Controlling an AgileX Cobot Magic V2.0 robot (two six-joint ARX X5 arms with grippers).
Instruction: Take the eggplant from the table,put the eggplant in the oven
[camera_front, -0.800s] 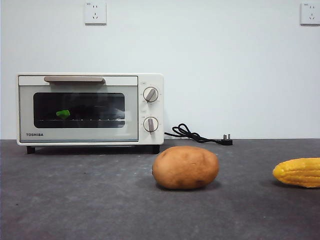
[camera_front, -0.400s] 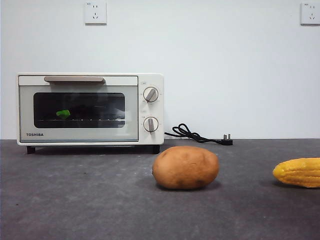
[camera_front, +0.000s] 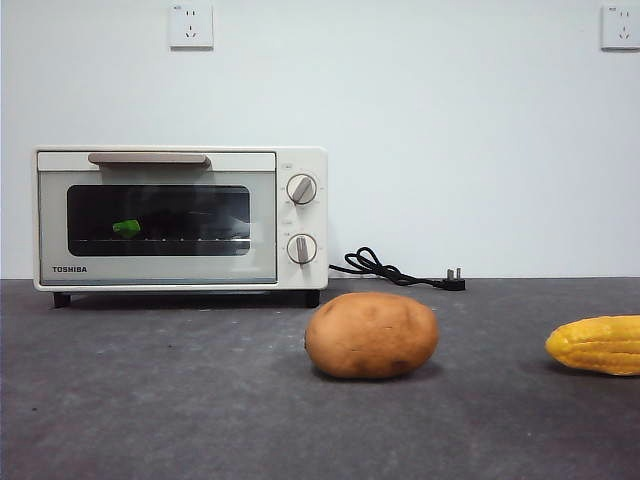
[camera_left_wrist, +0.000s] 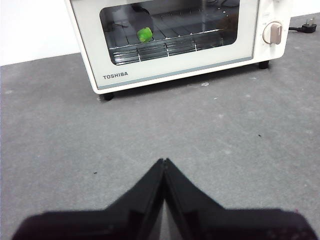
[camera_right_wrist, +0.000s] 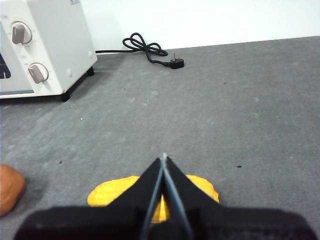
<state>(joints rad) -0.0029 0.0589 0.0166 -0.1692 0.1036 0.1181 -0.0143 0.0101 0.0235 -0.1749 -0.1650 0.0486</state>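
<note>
- Two grippers are in view only through their own wrist cameras; neither appears in the front view.
- Left gripper (camera_left_wrist: 164, 162): matte black jaws pressed together to a point, holding nothing, poised over bare tabletop (camera_left_wrist: 225, 130) in front of the oven (camera_left_wrist: 180, 40).
- Right gripper (camera_right_wrist: 164, 159): black jaws likewise closed tip to tip and empty, above the corn cob (camera_right_wrist: 112, 192), not touching it as far as can be seen.
- Oven (camera_front: 180, 218): boxy cream-white shell on short dark feet, dark glass door shut, beige bar handle (camera_front: 147, 158) across the top of the door, two round knobs (camera_front: 301, 189) stacked on the right-hand panel, "TOSHIBA" lettering at the lower left of the door.
- Eggplant (camera_front: 126, 228): inside the oven, behind the glass on the wire rack (camera_left_wrist: 165, 46), toward the left of the window. Only its bright green stem cap is distinct; the dark body cannot be made out against the dark interior.
- Tabletop (camera_front: 150, 400): flat, matte dark grey, faintly mottled and speckled.
- Potato (camera_front: 371, 335): smooth brown oval, resting on the tabletop in front of the oven's right end.
- Corn cob (camera_front: 598, 345): yellow, ridged, tapered, lying at the right edge, well apart from the potato.
- Power cord (camera_front: 385, 268): black, loosely coiled, plug lying by the white wall.
</note>
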